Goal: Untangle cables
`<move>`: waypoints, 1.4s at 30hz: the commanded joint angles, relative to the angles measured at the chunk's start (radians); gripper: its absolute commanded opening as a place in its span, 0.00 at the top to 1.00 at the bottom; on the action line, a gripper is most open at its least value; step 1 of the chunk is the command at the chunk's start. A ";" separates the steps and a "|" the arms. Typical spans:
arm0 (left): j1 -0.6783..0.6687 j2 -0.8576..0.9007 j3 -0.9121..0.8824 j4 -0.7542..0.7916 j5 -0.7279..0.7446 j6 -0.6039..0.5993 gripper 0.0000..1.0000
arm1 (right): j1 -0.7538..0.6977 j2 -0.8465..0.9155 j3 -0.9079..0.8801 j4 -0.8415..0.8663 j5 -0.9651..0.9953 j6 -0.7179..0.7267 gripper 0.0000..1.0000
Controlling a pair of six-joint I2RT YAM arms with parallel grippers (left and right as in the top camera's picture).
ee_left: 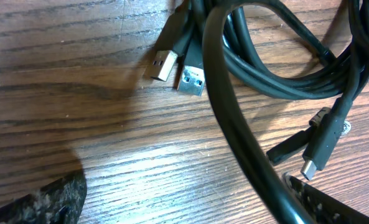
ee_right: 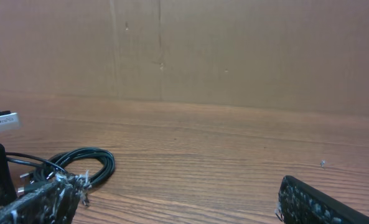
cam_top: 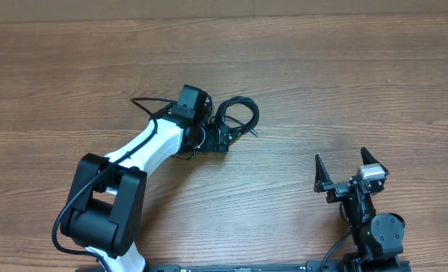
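Left gripper [cam_top: 227, 133] jaws wide above the cables [cam_top: 241, 113]; right gripper [cam_top: 345, 166] jaws wide, well apart from the cables

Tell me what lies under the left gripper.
Under the left gripper, black cables lie looped on the wooden table, with three silver plugs showing. Overhead, the wrist hides part of the bundle.

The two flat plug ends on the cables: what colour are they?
Silver metal plug ends on black cables; clearest in the left wrist view.
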 commanded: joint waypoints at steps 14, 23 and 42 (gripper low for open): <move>-0.001 0.031 -0.027 -0.013 -0.028 -0.007 0.01 | -0.008 -0.008 -0.011 0.006 -0.003 -0.003 0.00; -0.001 0.031 -0.027 -0.013 -0.028 -0.007 0.18 | -0.008 -0.008 -0.011 0.006 -0.003 -0.003 0.00; -0.001 0.031 -0.027 -0.013 -0.028 -0.007 0.96 | -0.008 -0.008 -0.011 0.006 -0.003 -0.003 0.00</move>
